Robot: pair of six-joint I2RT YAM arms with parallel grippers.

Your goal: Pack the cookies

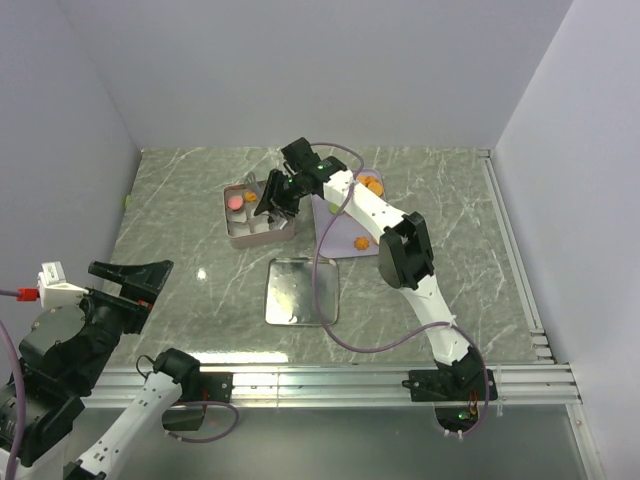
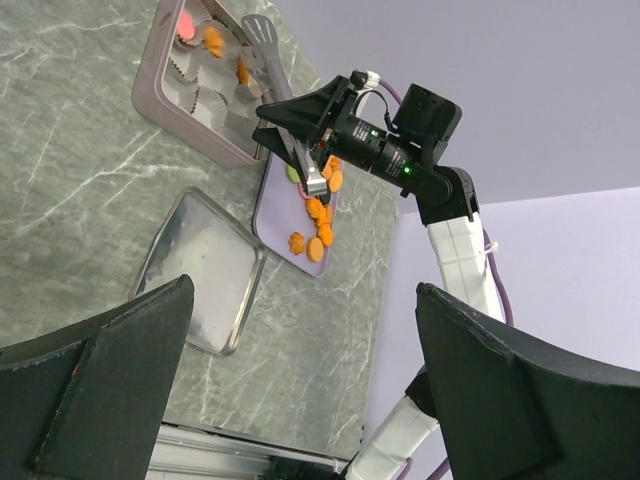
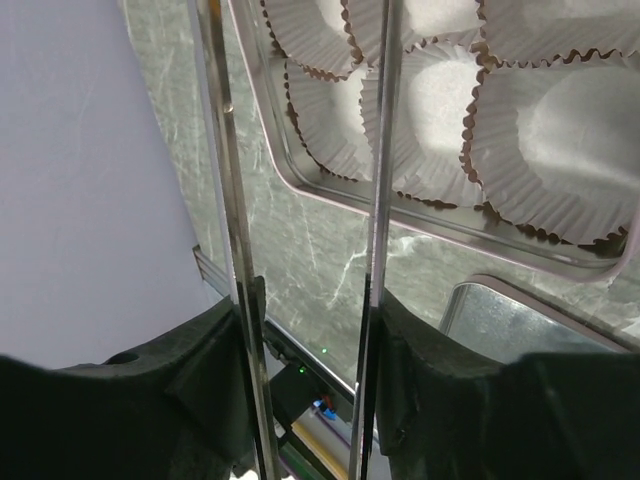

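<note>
The open tin (image 1: 243, 238) holds white paper cups (image 3: 520, 120), with a pink cookie (image 1: 236, 202) and orange cookies (image 2: 212, 40) in some of them. More orange cookies (image 2: 320, 225) lie on the lavender tray (image 1: 340, 222) right of the tin. My right gripper (image 1: 285, 190) hovers over the tin, shut on metal tongs (image 2: 275, 70). Its pads (image 3: 400, 330) press the two tong arms (image 3: 225, 150), which stand apart with nothing between them where they show. My left gripper (image 2: 305, 290) is open and holds nothing, raised at the near left (image 1: 130, 285).
A square shiny metal lid (image 1: 300, 291) lies in front of the tin on the grey marble table. White walls close in the left, back and right. A metal rail (image 1: 350, 380) runs along the near edge by the arm bases.
</note>
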